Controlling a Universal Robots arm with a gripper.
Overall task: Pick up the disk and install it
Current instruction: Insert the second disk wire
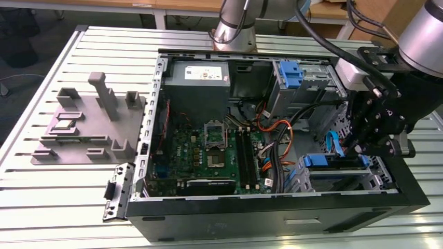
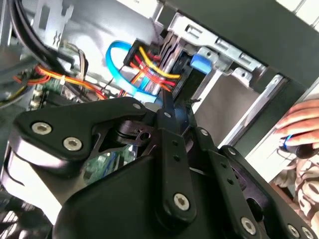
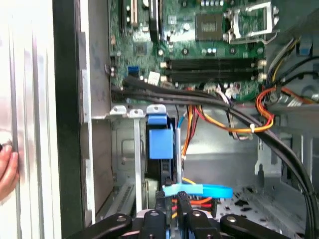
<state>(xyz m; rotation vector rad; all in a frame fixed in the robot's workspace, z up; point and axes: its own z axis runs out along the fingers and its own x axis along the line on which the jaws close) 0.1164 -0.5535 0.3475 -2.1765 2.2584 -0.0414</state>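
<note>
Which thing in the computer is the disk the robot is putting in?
Look inside the open black computer case, at the metal cage in the corner under the robot's gripper. The disk stands on edge there. Its bright blue bracket sets it apart from the grey power supply and green motherboard.

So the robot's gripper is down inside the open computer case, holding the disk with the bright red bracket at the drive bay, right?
Almost: the bracket is bright blue, not red. The first wrist view shows the gripper shut on the disk, blue-edged, standing on edge at the drive bay. The exterior view shows the gripper inside the open computer case.
</note>
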